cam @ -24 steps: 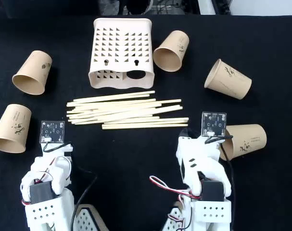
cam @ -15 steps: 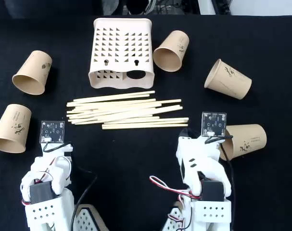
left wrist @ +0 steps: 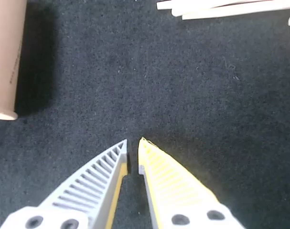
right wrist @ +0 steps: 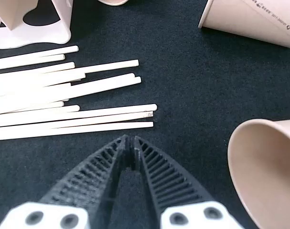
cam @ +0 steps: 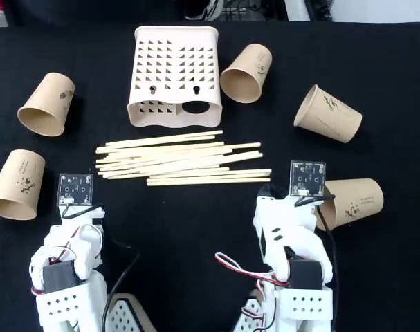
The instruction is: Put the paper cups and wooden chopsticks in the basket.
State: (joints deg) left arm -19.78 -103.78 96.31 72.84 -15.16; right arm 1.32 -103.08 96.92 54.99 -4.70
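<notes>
Centrally, the wooden chopsticks (cam: 182, 159) lie piled on the black tabletop (cam: 389, 62), just below the white perforated basket (cam: 175, 76). Five tipped paper cups (cam: 47, 104), their dark print too small to read, lie at both sides. The left gripper (left wrist: 133, 140) and right gripper (right wrist: 130, 138) are closed and empty.

Even, bright overhead light on a matte black cloth table cover (cam: 376, 62).
A soft shadow lies on the claw-facing side of the tan paper cup (left wrist: 6, 57) ahead of the left claw (left wrist: 134, 141); the pale wooden chopsticks (right wrist: 63, 95) ahead of the right claw (right wrist: 129, 138) show brightest.
</notes>
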